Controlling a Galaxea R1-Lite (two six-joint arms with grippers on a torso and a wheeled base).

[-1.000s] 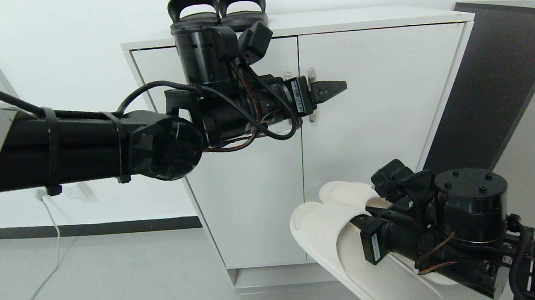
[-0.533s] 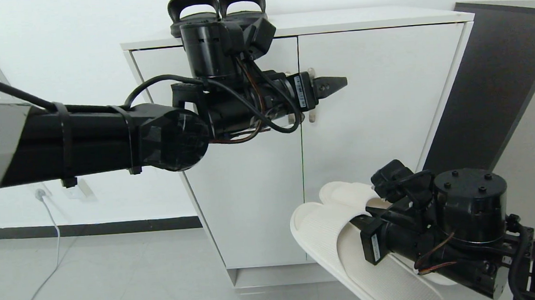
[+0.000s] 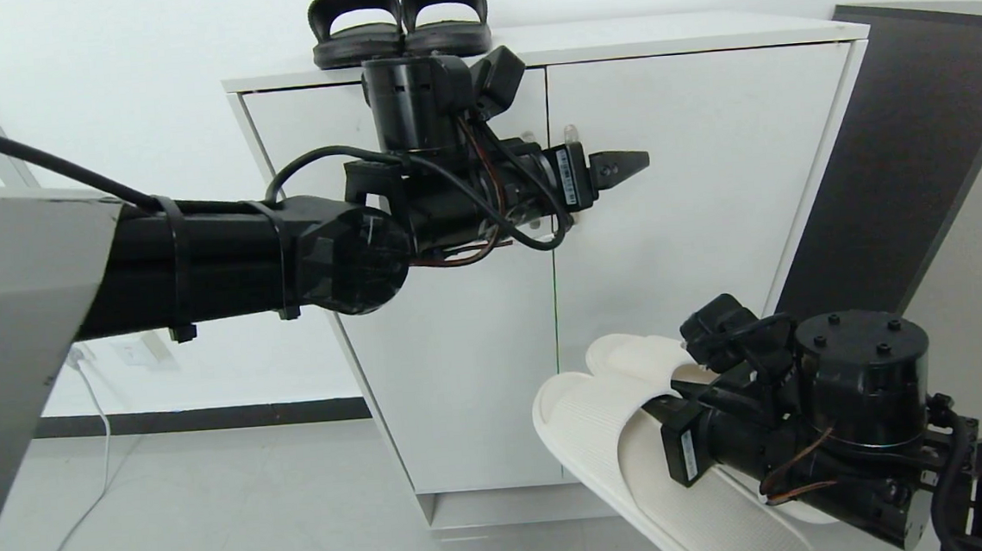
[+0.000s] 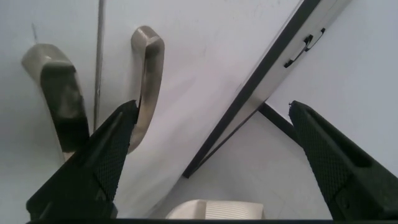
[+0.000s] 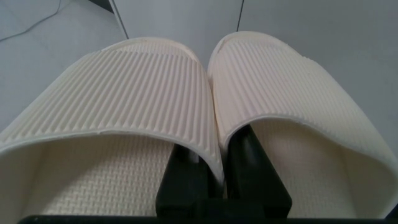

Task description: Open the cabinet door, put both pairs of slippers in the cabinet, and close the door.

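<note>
Slippers come in two pairs. The white slippers [image 5: 149, 93] sit side by side at 5 o'clock in the head view, low in front of the cabinet [image 3: 464, 381] and apart from it. The right gripper [image 5: 224, 168] reaches under their straps and pinches their two inner walls together between nearly closed fingers. The black slippers [image 3: 400, 18] rest on the cabinet top at 12 o'clock, heels toward the robot.

Both doors are closed. The left gripper [image 4: 212, 106] hangs at 2 o'clock from the head view's centre, in front of the right door [image 3: 694, 209]. Its fingers are spread wide and hold nothing. The right door's handle [image 4: 147, 74] lies just beside one fingertip [image 4: 127, 115], at the edge of the gap. Whether they touch cannot be told. The left door's handle [image 4: 59, 99] is outside the gap. A dark panel [image 3: 907, 169] leans at 3 o'clock of the cabinet.

Compared with a second ago, the left arm has pushed toward 3 o'clock. Its wrist has dropped clear of the black slippers and now covers most of the handles. The right arm and white slippers have not moved.
</note>
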